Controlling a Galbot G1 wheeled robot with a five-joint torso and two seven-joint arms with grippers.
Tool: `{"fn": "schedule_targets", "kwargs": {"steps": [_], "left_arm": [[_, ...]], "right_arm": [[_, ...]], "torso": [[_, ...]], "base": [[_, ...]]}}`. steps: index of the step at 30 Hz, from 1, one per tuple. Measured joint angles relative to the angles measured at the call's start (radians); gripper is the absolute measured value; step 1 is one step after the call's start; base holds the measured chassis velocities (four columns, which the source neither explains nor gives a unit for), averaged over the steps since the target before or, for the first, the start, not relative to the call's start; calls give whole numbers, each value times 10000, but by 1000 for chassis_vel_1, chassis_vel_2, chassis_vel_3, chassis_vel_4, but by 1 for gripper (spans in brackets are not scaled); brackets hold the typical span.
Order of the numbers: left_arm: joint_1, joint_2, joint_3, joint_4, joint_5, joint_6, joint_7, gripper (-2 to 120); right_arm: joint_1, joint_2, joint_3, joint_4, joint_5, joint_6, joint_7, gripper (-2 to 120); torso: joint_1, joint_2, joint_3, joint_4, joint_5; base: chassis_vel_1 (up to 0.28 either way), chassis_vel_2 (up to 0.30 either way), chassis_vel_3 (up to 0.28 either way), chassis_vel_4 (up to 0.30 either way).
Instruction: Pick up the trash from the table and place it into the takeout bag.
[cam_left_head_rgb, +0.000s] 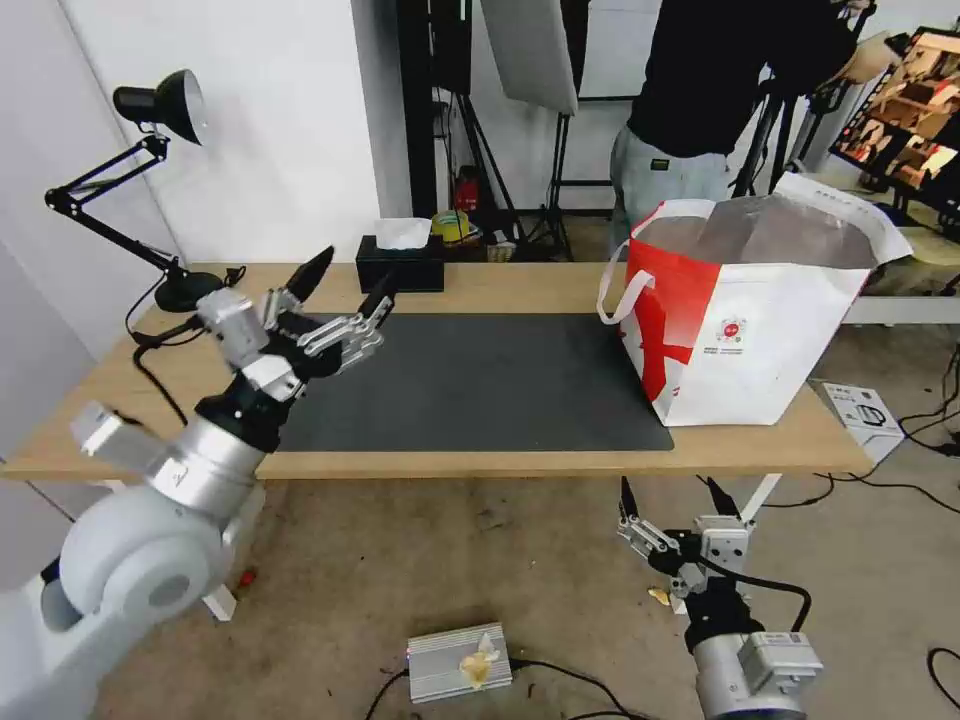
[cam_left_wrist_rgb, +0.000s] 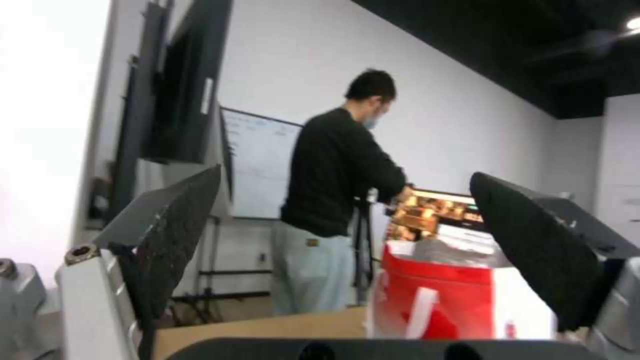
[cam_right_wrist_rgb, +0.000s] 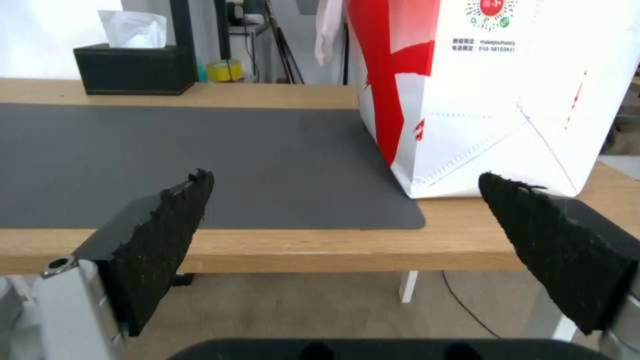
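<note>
Light-wood table with a dark grey mat across its middle, white wall behind, concrete floor in front. You have the takeout bag standing upright at the right end of the table, mouth open, foil lining showing, one corner on the mat edge and the rest on bare wood. A white loop handle hangs off its left side.

Your left tool is raised over the left end of the mat, fingers spread wide, nothing between them. It points across the table toward the bag, which sits well apart from it to the right. In the left wrist view the bag shows between the two dark pads, far off.

Your right tool hangs low in front of the table's near edge, a little above tabletop level, fingers spread, holding nothing. The bag is just beyond it, slightly to its right. In the right wrist view the bag stands past the table edge between the open pads, nearer the right-hand one.

Black tissue box at the back edge, black desk lamp at the back left corner. A grey metal box lies on the floor.
</note>
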Motion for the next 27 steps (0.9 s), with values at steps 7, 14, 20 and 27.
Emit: {"fn": "schedule_targets", "kwargs": {"steps": [7,14,20,27], "left_arm": [[947,-1027,188,55,1950,-21,-745,100],[2570,-2322,5,45,4367,-155,-1733,100],[4059,-3372,217,233,6240,-730,-2525,100],[5175,-4402,461,690,8098,-1085,-3892,100]], "right_arm": [[0,0,0,0,0,0,1,100],[0,0,-1,0,0,0,0,100],[0,0,0,0,0,0,1,100],[0,0,0,0,0,0,0,100]], "torso": [[1,0,0,1,0],[0,-1,0,2,0],[0,-1,0,2,1],[0,-1,0,1,0]], "base": [[0,0,0,0],[0,0,0,0],[0,0,0,0],[0,0,0,0]]}}
